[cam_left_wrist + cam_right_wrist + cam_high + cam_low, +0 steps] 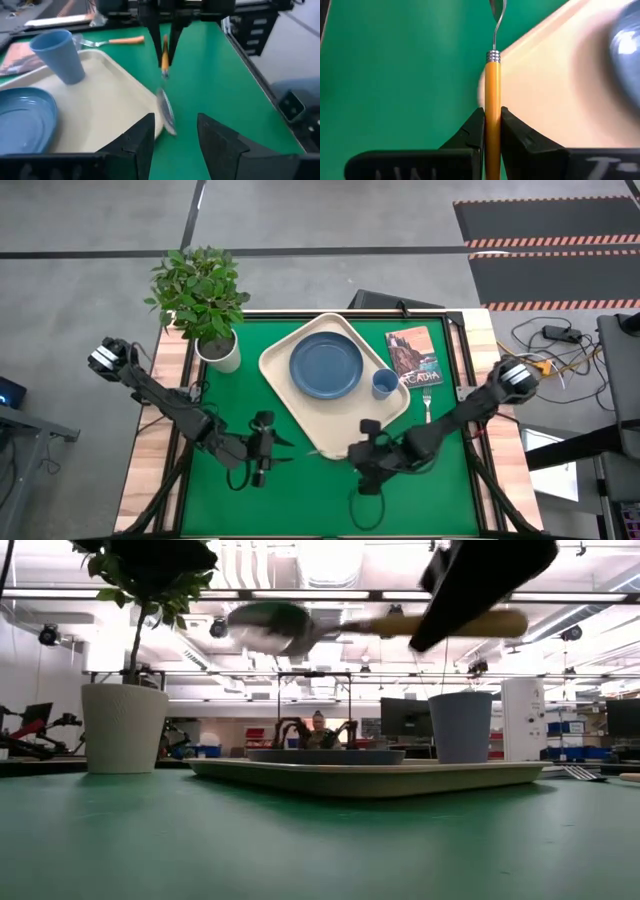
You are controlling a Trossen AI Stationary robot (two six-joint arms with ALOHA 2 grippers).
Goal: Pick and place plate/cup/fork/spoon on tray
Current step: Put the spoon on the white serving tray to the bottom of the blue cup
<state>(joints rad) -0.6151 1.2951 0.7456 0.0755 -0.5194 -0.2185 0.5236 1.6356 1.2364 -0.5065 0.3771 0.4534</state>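
Right gripper holds spoon above tray's near corner.

The right gripper (366, 452) has its jaws clamped on the orange handle of the spoon (492, 95), raised clear of the desk (300, 500). The plate (326, 365) and cup (384, 383) sit on the tray (285, 375); the fork (427, 402) lies beside a book (413, 353). The left gripper (270, 448) hovers nearby, jaws apart.

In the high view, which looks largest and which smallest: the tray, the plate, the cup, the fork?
1. the tray
2. the plate
3. and 4. the cup and the fork: unsure. The cup is wider, but the fork is longer and partly hidden.
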